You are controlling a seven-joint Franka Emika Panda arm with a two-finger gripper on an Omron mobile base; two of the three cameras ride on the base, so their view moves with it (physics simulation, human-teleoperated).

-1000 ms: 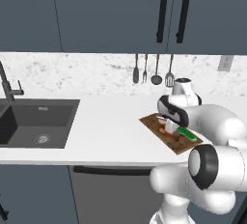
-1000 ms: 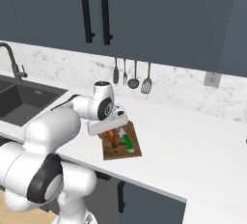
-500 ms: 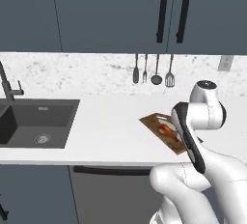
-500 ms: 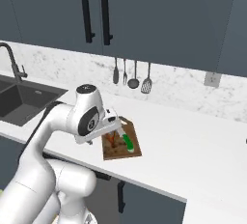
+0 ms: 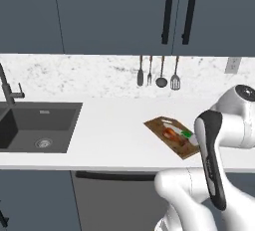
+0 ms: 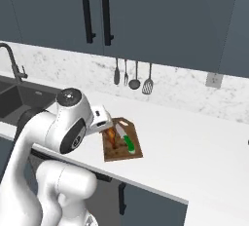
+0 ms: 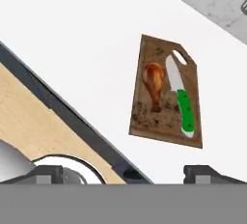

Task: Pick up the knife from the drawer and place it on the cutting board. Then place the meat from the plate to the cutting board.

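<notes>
We see the knife (image 7: pixel 181 97) and the meat (image 7: pixel 154 83) lying side by side on the cutting board (image 7: pixel 144 117) on the counter (image 7: pixel 87 39), ahead of our empty, wide-apart jaws.

The arm folds back on itself above the counter edge, wrist raised. The gripper (image 7: pixel 123 175) points downward, its 2 fingertips (image 7: pixel 48 172) spread wide, holding nothing.

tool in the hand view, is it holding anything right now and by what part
Nothing is held. The tool is open with an empty gap, and the knife and meat lie on the cutting board.
</notes>
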